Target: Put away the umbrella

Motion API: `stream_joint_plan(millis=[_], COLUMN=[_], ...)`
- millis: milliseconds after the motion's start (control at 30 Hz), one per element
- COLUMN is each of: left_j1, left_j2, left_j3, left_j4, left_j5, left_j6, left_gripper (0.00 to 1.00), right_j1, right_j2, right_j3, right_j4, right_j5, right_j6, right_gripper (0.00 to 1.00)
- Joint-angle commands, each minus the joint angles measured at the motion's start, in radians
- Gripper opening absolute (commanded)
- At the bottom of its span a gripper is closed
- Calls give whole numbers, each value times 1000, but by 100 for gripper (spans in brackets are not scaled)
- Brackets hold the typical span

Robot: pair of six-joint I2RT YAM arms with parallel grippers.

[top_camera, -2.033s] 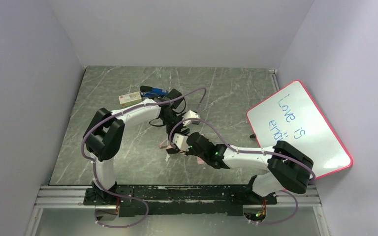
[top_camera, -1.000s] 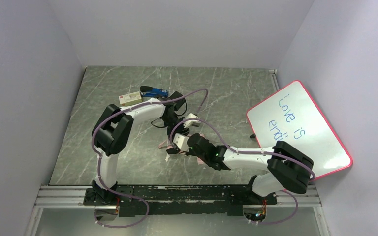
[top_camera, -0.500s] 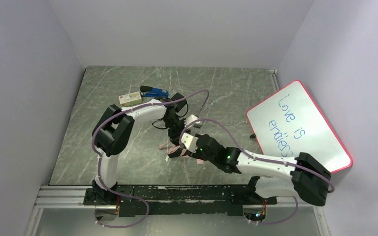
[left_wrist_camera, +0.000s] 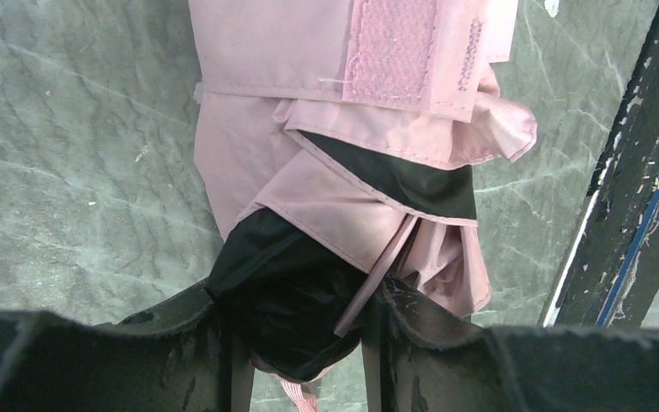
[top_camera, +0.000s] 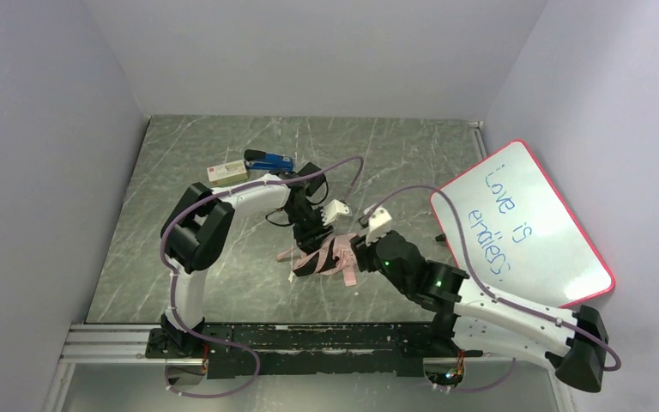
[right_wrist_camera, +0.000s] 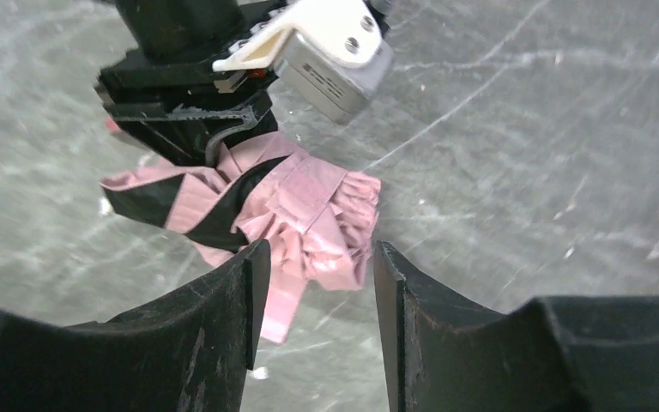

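Observation:
The pale pink umbrella (top_camera: pixel 326 255) lies folded and crumpled on the grey marbled table, with black lining showing between the folds. My left gripper (top_camera: pixel 312 238) is over its far end and shut on a bunch of its black and pink fabric (left_wrist_camera: pixel 309 283). The velcro strap (left_wrist_camera: pixel 393 50) lies across the bundle ahead of the fingers. My right gripper (top_camera: pixel 362 250) is at the umbrella's right side, open and empty. In the right wrist view the umbrella (right_wrist_camera: pixel 309 210) lies just beyond my right gripper (right_wrist_camera: pixel 317 257), with the left gripper (right_wrist_camera: pixel 193 116) on its far end. The shaft and handle are hidden.
A whiteboard (top_camera: pixel 523 223) with a red rim leans against the right wall. A blue stapler (top_camera: pixel 268 160) and a small box (top_camera: pixel 226 172) lie at the back left. The black base rail (left_wrist_camera: pixel 626 172) runs along the near table edge.
My right arm has risen, off the umbrella, which now shows more. My left gripper has come down a little onto the umbrella's far end.

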Motion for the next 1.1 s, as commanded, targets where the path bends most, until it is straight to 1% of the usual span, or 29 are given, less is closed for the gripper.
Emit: stream_joint_plan(millis=[0,67,100,233,300,400,500,733,867,1067], left_j1=[-12,-12,-12,-12,-12,-12,-12,-12,-12,-12], left_j2=[44,43,44,39,37,36,36,28,23,13], left_j3=[-25,-28,-30,-37,-39,-43,-42,-47,-55,-61], left_j4=[62,69,75,101,106,111,112,119,125,136], left_j5=[-98,-110,-120,-167,-183,-204,-215,-246,-255,-274], left_j6=[-24,-30,-37,-71,-81,-90,-96,-107,-109,-117], left_gripper=[5,5,5,5,5,5,5,5,5,5], right_j1=[1,0,1,1,1,1,1,1,2,2], right_j2=[-92,-132,-153,-180,-176,-149,-87,72,135,195], right_j3=[15,-1,-7,-38,-68,-130,-177,-206,-203,-187], right_j4=[-136,-216,-248,-370,-393,-317,-248,-145,-124,-205], right_j5=[82,122,115,70,32,-27,-65,-73,-81,-57], right_j6=[441,661,748,1037,1135,1196,1253,1338,1408,1559], right_gripper=[51,49,49,48,48,47,46,45,45,46])
